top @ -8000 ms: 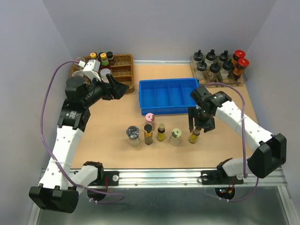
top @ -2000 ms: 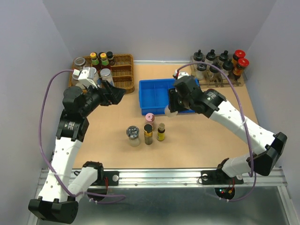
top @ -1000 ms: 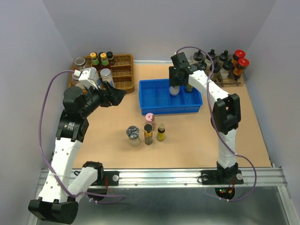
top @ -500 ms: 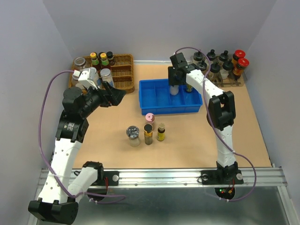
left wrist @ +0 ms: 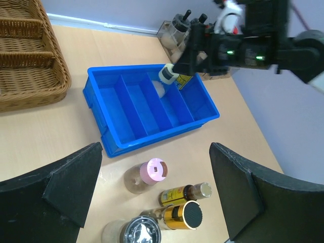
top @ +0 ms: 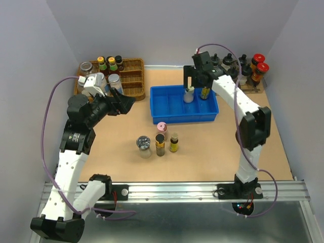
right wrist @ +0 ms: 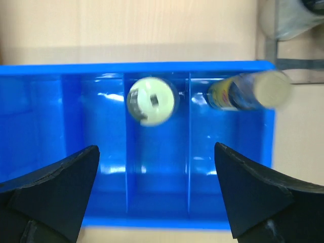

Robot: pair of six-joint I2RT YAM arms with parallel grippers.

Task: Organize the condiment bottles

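In blue plastic divided tray (top: 182,119), pale-green-lidded clear jar (right wrist: 150,100) stood in third compartment from left, slim yellow bottle (right wrist: 230,93) in rightmost. Right end effector (right wrist: 156,148) hovered above jar, fingers spread, gripping nothing. Left end effector (top: 125,99) spread near wicker basket (top: 132,76). Four more bottles (top: 160,142) clustered on tan table (top: 212,147).

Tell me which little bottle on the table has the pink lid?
The pink-lidded jar, the one of the four closest to the blue bin. The silver-lidded jar and two slim bottles have no pink.
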